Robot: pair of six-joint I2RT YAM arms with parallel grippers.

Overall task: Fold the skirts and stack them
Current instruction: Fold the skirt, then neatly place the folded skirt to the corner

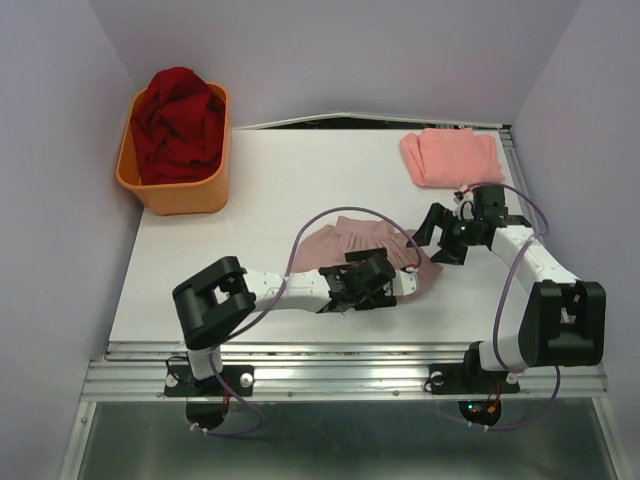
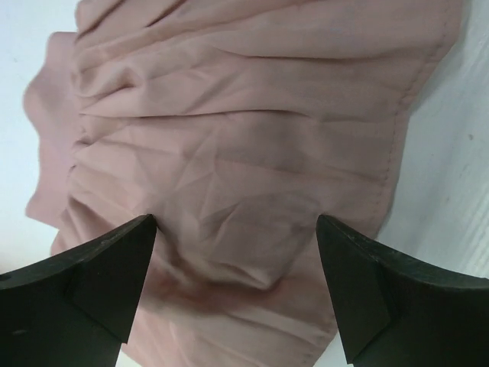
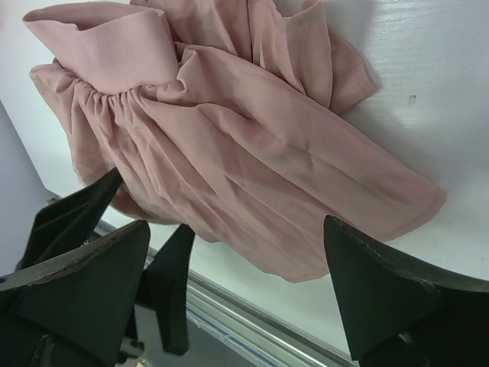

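Left arm's fingers (image 2: 99, 298) are hanging spread wide right over the dusty mauve-pink gathered skirt (image 1: 345, 238). They're pinching nothing, and cloth is showing in the gap between them. Right arm's fingers (image 3: 382, 298) are gaping wide too with nothing in them, sitting just off the skirt's 3 o'clock end in the top view.

That skirt is lying bunched on the white surface (image 1: 300, 170), near-middle, with its long axis running roughly 9 to 3 o'clock. So the left arm is covering the near-middle part and the right arm is waiting at the 3 o'clock edge. I can't tell how neatly it's folded under the arm.

The brighter salmon-pink skirt (image 1: 452, 158) is lying flat and folded at about 1 o'clock on the surface. It's well apart from the mauve one and roughly 12 o'clock from the right fingers. The right arm is clearly nearer to it, so I'm guessing any carry for stacking is heading toward 1 o'clock.

The orange plastic tub (image 1: 150, 185) holding dark red cloth (image 1: 180, 125) is sitting at 10 o'clock, well apart from both skirts.

I'm not seeing any brands, labels or readable writing anywhere.
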